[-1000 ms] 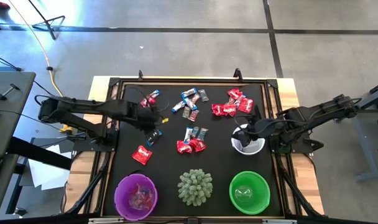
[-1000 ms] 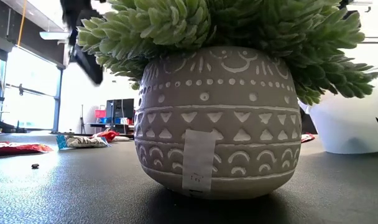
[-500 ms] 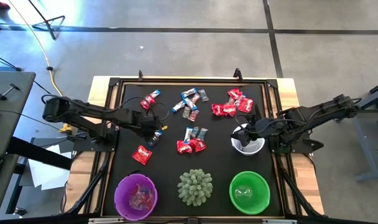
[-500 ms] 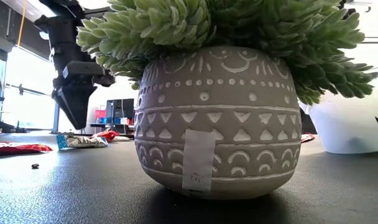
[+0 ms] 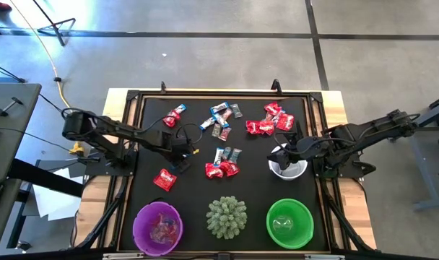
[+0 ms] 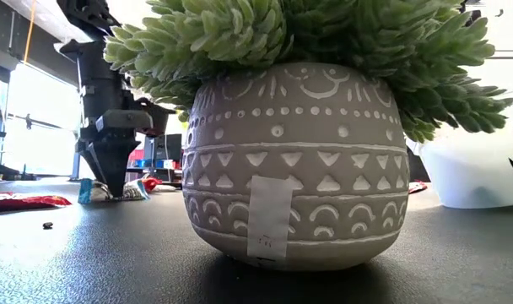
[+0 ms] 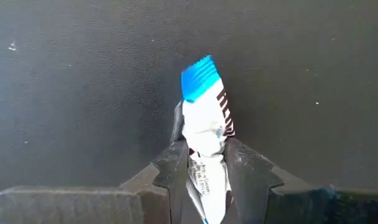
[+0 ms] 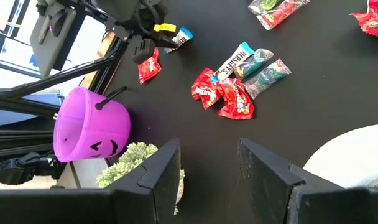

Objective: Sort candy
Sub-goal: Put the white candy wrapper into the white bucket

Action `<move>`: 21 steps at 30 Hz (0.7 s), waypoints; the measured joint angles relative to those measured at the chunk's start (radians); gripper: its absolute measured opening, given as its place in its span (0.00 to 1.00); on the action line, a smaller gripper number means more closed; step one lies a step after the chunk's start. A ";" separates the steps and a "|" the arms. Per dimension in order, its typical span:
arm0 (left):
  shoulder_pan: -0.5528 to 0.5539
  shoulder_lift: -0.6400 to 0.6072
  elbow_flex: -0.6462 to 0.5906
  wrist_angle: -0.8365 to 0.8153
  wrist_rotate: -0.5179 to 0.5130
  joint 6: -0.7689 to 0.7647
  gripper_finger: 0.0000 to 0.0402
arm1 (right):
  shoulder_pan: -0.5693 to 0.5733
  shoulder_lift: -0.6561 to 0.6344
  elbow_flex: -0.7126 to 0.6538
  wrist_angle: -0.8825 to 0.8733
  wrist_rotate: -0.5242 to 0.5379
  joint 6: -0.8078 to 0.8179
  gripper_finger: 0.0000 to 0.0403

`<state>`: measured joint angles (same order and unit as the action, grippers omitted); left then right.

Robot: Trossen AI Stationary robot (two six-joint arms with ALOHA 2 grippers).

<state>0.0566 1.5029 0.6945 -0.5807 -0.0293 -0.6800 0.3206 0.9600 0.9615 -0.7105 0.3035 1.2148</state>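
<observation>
One blue-and-white candy (image 7: 204,134) clamped in left gripper (image 7: 204,171) at six o'clock in its wrist view; right gripper (image 8: 207,165) agape; thin end-hold, possible slip.

Table (image 5: 136,195): black top, pale wood rim, dark frame rails at edges.
On it:
- purple bucket (image 5: 158,227), near-left corner; candy inside.
- spiky pale-green plant in patterned grey pot (image 5: 227,217), mid near edge.
- green bowl (image 5: 289,223), near-right corner.
- white bowl (image 5: 288,162), by right edge.
- red candy (image 5: 164,179), single, left side.
- blue-and-white candy (image 5: 181,160), centre-left.
- mixed candy cluster (image 5: 223,164), centre.
- mixed candy group (image 5: 221,119) + red candy heap (image 5: 270,119), toward far edge.
</observation>
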 joint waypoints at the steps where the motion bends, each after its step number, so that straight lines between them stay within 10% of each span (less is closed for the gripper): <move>1: 0.000 0.009 0.000 0.004 0.000 0.000 0.24 | 0.000 0.000 0.000 0.001 0.000 0.000 0.39; 21: 0.001 -0.114 0.097 0.033 -0.043 -0.076 0.02 | 0.000 0.000 0.000 0.005 0.078 0.002 0.39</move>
<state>0.0574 1.3888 0.7917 -0.5480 -0.0721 -0.7563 0.3206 0.9600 0.9615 -0.7060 0.3811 1.2164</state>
